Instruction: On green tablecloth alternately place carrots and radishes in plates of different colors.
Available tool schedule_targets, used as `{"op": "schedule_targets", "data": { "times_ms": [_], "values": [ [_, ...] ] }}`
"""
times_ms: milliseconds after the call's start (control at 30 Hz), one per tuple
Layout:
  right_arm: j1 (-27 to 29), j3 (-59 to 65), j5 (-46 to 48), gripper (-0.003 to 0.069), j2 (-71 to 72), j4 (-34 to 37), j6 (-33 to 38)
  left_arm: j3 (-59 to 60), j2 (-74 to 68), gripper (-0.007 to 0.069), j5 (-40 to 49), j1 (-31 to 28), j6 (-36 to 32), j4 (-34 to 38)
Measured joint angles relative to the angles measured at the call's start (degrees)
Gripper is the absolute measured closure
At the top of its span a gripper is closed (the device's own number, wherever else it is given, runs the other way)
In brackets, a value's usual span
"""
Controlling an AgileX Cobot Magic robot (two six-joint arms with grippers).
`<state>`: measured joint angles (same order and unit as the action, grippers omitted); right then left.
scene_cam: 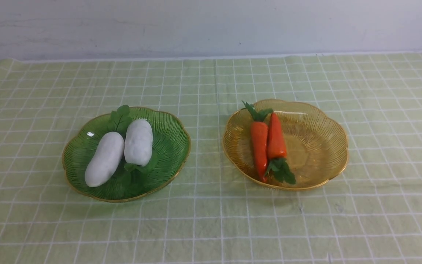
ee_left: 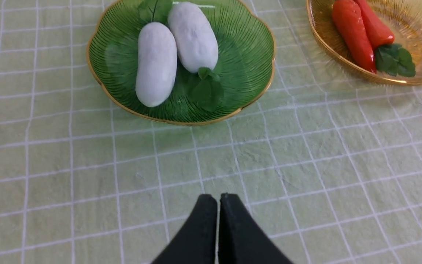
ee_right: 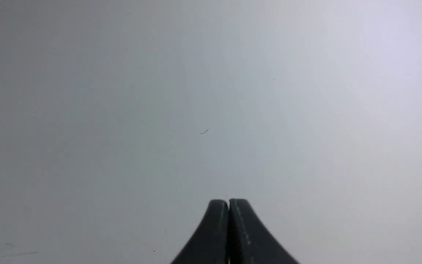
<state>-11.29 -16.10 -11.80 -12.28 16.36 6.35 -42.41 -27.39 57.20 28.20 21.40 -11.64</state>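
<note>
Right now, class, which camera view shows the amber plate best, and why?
The front view: the amber plate sits whole there. The left wrist view crops it at the frame edge; the right wrist view shows none of it.

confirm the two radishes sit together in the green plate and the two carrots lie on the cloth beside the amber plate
Not quite: the front view shows both carrots lying inside the amber plate, not on the cloth beside it. The radishes do sit together in the green plate.

There are two white radishes [scene_cam: 104,159] [scene_cam: 139,142], two orange carrots [scene_cam: 259,146] [scene_cam: 276,137], one green plate [scene_cam: 170,141], one amber plate [scene_cam: 317,146] and a single checked tablecloth [scene_cam: 211,227].
</note>
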Motion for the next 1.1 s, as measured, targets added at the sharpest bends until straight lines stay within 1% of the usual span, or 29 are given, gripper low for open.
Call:
{"op": "schedule_targets", "data": {
  "times_ms": [567,700,800,900,933,1000,1100],
  "values": [
    [0.0,0.0,0.0,0.0673,0.0,0.1,0.0,0.0,0.0,0.0632,-0.5,0.0,-0.5,-0.6],
    [0.0,0.0,-0.1,0.0673,0.0,0.1,0.0,1.8,2.1,0.0632,-4.8,-0.4,-1.5,-0.7],
    [0.0,0.0,-0.1,0.0673,0.0,0.2,0.0,5.8,6.1,0.0632,-10.5,-2.8,-5.0,0.2],
    [0.0,0.0,-0.1,0.0673,0.0,0.2,0.0,16.1,14.2,0.0632,-19.7,-9.2,-13.9,3.3],
    [0.0,0.0,-0.1,0.0673,0.0,0.2,0.0,16.8,15.1,0.0632,-20.1,-9.6,-14.5,3.4],
    [0.0,0.0,-0.1,0.0673,0.0,0.2,0.0,25.1,20.1,0.0632,-25.6,-14.4,-19.9,5.2],
    [0.0,0.0,-0.1,0.0673,0.0,0.2,0.0,34.7,26.8,0.0632,-29.8,-19.6,-24.2,7.7]
  ]
}}
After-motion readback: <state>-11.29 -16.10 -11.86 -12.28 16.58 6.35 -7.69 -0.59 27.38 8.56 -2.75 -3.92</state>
